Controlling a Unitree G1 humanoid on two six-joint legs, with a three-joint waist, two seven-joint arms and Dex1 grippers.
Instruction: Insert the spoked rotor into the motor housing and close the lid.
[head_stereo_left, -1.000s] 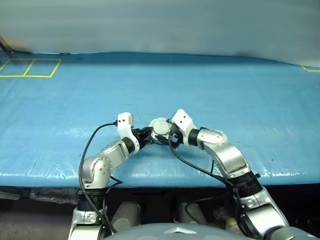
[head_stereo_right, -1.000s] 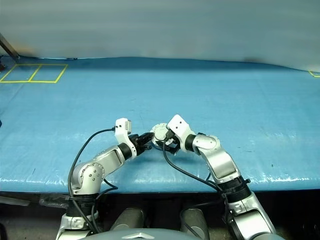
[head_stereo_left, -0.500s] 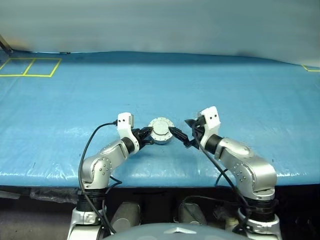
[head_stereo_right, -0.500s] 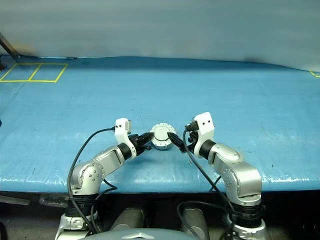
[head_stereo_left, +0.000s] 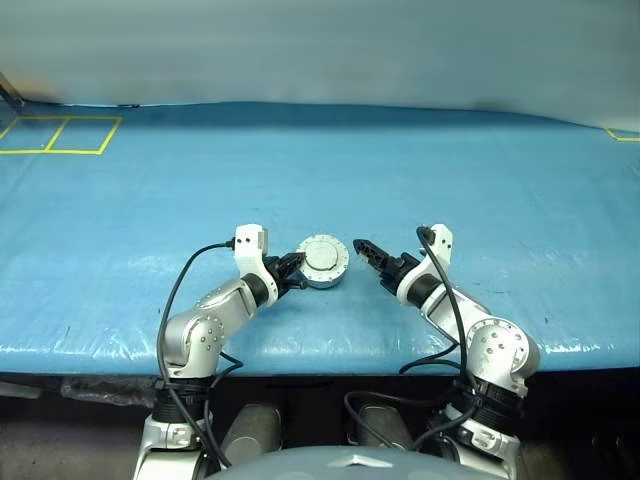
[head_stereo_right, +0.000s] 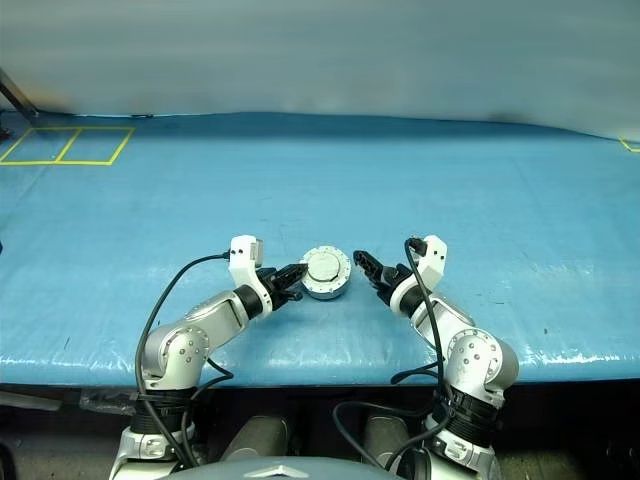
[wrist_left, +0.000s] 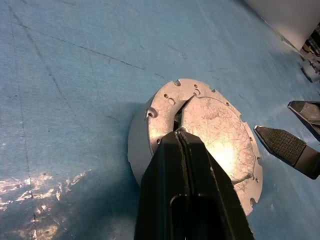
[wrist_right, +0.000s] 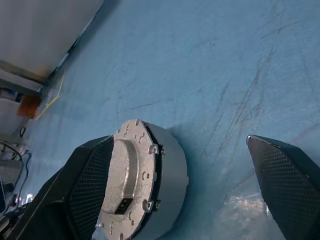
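Note:
The grey motor housing (head_stereo_left: 326, 279) stands on the blue table with its lid (head_stereo_left: 322, 256) lying flat on top, plain side up. The spoked rotor is hidden. My left gripper (head_stereo_left: 296, 268) is shut, and its tips rest on the lid's (wrist_left: 220, 130) near edge, above the housing's wall (wrist_left: 139, 147). My right gripper (head_stereo_left: 366, 251) stands open a short way to the housing's right, pointing at it without touching. In the right wrist view the housing (wrist_right: 167, 172) lies beside one finger (wrist_right: 90, 185), and the other finger (wrist_right: 285, 180) stands well apart.
The blue cover (head_stereo_left: 450, 190) stretches wide on all sides of the housing. Yellow taped squares (head_stereo_left: 60, 135) mark the far left corner and a bit of yellow tape (head_stereo_left: 622, 137) the far right. The table's front edge (head_stereo_left: 330, 350) runs just below my arms.
My right gripper has drawn back from the housing to the right and its wrist has rolled over. The lid now lies flat. My left gripper has kept still.

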